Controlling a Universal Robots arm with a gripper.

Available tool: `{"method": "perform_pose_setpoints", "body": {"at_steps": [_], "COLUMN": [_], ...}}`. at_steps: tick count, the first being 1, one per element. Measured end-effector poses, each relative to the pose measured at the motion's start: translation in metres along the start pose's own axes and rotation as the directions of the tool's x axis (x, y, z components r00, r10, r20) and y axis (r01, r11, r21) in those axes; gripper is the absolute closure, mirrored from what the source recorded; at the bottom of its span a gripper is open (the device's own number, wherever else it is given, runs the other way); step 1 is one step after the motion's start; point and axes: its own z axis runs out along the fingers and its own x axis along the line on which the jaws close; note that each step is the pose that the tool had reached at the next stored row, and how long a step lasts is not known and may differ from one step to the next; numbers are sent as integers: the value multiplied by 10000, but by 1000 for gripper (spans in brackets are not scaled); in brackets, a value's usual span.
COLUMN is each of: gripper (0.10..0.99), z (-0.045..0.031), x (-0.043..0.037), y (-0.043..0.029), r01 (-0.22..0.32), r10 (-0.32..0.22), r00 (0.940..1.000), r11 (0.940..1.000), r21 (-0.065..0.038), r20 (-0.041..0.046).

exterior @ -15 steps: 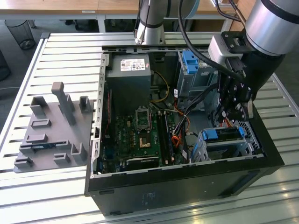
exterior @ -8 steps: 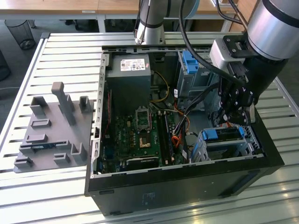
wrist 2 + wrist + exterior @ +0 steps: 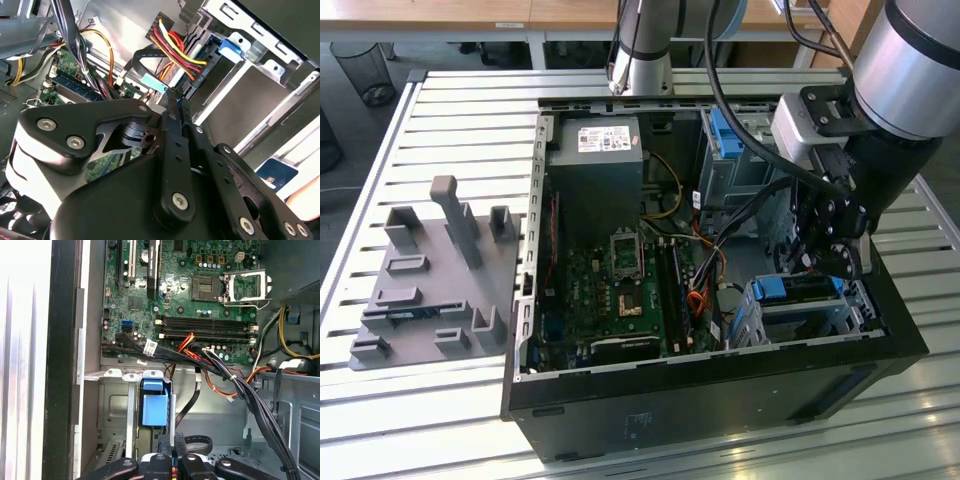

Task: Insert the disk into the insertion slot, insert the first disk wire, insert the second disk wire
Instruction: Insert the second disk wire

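Black two-finger gripper (image 3: 832, 258) low inside open black computer case (image 3: 720, 385), fingers pinched on a black cable connector (image 3: 172, 95) just beside blue-framed disk (image 3: 800, 290) in silver perforated cage (image 3: 752, 322) (tight room, cables crowd; white label on grey power supply (image 3: 595, 165) unreadable)

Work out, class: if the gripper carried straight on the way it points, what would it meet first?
Probably the wire connector at the disk's end in the insertion slot; the gripper is already closed on the cable there.

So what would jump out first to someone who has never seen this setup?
Probably the open computer case on the slatted table, its green motherboard bare. Next, the arm's black gripper reaching down inside, towards the exterior view's right, just above the disk with its bright blue caddy. In the second wrist view, red and yellow wires stand out.
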Motion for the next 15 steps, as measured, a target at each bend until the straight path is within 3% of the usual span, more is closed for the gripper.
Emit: {"method": "perform_pose_setpoints", "body": {"at_steps": [6, 15], "gripper": [937, 937], "z": [38, 40], "x": [7, 76], "y": [1, 3], "r01": [-143, -165], "r10": [143, 165], "r00": [9999, 9999], "r11": [9998, 9998], "r21": [115, 121], "r20": [-4, -3]}}
